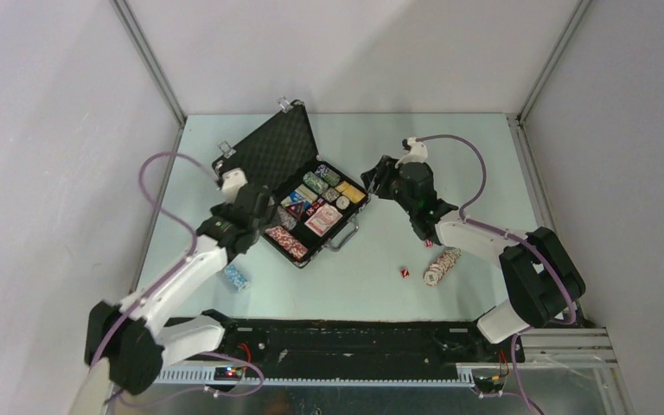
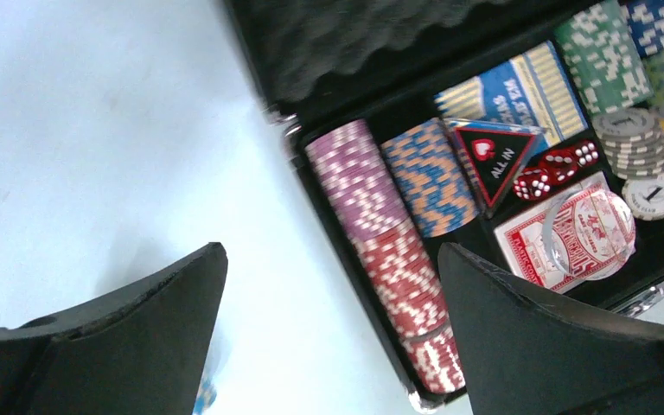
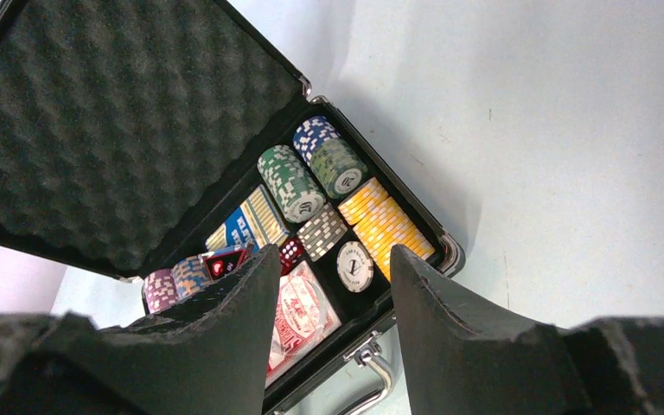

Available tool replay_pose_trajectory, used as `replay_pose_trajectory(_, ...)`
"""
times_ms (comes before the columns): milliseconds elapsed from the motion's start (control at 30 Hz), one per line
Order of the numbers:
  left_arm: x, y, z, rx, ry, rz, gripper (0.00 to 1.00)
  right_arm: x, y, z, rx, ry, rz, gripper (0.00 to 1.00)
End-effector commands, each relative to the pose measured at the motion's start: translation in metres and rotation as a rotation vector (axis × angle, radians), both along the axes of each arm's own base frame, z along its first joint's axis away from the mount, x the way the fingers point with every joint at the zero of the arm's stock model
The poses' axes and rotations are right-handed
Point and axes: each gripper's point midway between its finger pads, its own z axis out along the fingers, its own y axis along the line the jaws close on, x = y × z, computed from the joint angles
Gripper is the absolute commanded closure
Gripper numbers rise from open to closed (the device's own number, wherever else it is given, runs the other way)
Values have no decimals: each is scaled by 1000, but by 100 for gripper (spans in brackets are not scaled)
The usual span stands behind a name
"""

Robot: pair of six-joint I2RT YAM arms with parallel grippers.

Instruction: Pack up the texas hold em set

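I count one case (image 1: pixel 268 149), lying lid-up and open in the middle of the worktop (image 1: pixel 354 285), with its foam-lined lid leaning back to the far left. Inside it are rows of poker chips (image 2: pixel 359 177) in several colours. With them are two card decks, a blue deck (image 2: pixel 519 91) and a red deck (image 2: pixel 527 251), and three red dice (image 2: pixel 560 166) that I can make out. Outside the case there are four things: two loose dice (image 1: pixel 405 272), one red-and-white chip stack (image 1: pixel 443 265) on its side near my right arm, and one small blue chip stack (image 1: pixel 237 277) by my left arm.

My left end effector (image 2: pixel 330 259) hangs over the case's near-left corner, spread wide, gripping nothing. My right end effector (image 3: pixel 333 259) hovers above the case's right end, fingers roughly half apart, nothing between them.
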Motion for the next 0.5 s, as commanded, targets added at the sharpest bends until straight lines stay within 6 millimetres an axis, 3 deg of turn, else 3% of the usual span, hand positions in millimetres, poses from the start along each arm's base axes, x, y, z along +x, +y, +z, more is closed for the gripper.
replay_pose_trajectory(0,-45,40,2,-97,-3,311,0,-2,-4,6,2,-11,-8,47)
replay_pose_trajectory(100,-70,47,-6,-165,51,345,0,-4,-7,8,8,-16,-13,47)
replay_pose_trajectory(267,-100,38,-34,-310,191,363,0,-8,-12,7,14,-16,-24,47)
replay_pose_trajectory(467,-121,47,-47,-293,251,420,2,-12,-20,8,21,-17,-40,47)
